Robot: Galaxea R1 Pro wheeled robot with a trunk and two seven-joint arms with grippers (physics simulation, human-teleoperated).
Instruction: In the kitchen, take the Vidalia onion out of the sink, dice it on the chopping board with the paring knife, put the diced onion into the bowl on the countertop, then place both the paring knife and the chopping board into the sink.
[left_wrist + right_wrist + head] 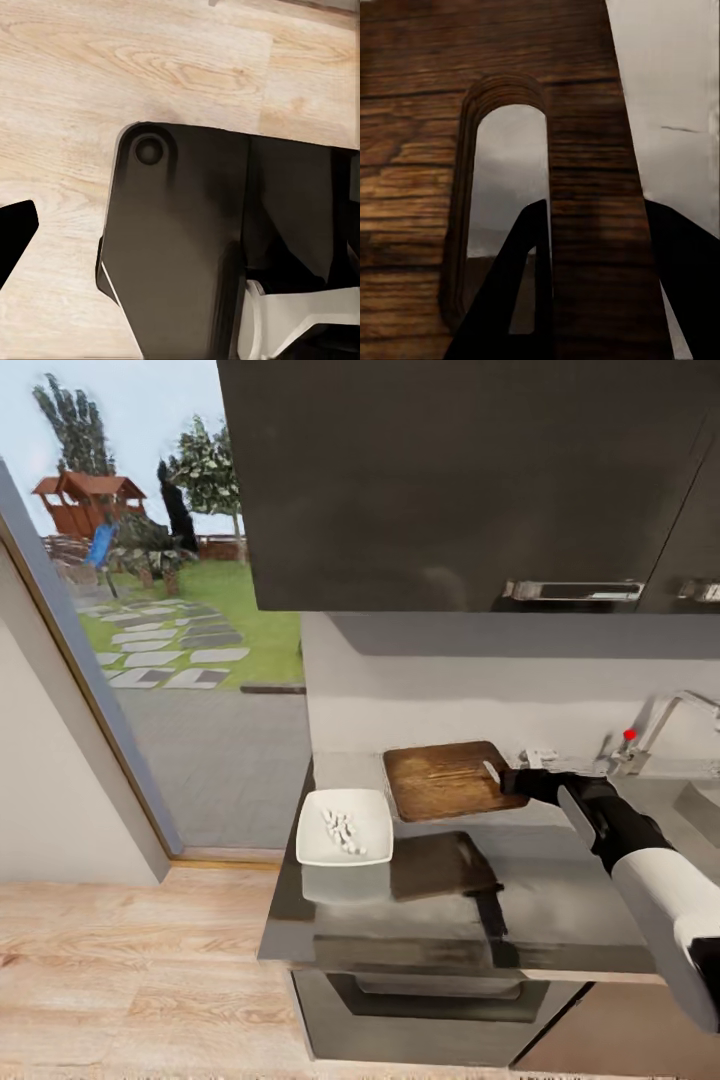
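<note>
Above the long grey reflective countertop point(560, 900), the brown rectangular wooden chopping board point(445, 780) hangs lifted and tilted, its dark reflection lying on the metal below. At its right edge the black right gripper point(508, 778) pinches the board; in the right wrist view one finger point(514, 300) passes through the board's rounded handle slot while the other sits outside the edge. Just left of the board stands the shallow white square bowl point(372, 815), holding pale whitish diced onion point(342, 830). Far right, the chrome tap with its red knob point(629, 735) rises beside the grey sink point(700, 805). Whether the left gripper is spread or closed cannot be told; its wrist view shows wooden floor point(90, 82).
</note>
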